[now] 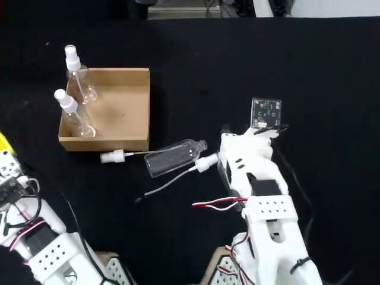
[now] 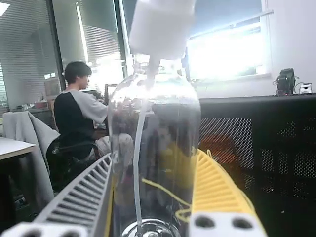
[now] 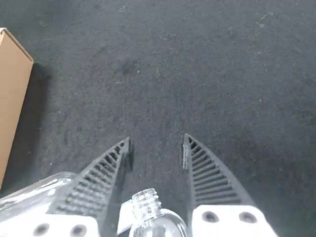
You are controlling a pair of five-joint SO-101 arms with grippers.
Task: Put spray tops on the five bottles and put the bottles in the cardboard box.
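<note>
Two bottles with white spray tops (image 1: 76, 74) (image 1: 72, 114) stand inside the cardboard box (image 1: 122, 110), along its left wall. An uncapped clear bottle (image 1: 175, 156) lies on the black table beside the box. Two loose spray tops (image 1: 113, 157) (image 1: 206, 161) with thin tubes lie near it. My left gripper (image 2: 153, 158) is shut on an upright bottle (image 2: 153, 128) that carries a white spray top (image 2: 160, 24). My right gripper (image 3: 155, 148) is open low over the table. Another bottle's bare threaded neck (image 3: 146, 201) shows between the bases of its fingers (image 3: 207, 182).
The box's corner (image 3: 12, 94) shows in the right wrist view, with the lying bottle (image 3: 29, 197) near the left finger. The left arm (image 1: 41, 243) sits at the front left edge, the right arm (image 1: 261, 196) at the front middle. A small black board (image 1: 266, 113) is mounted on the right arm.
</note>
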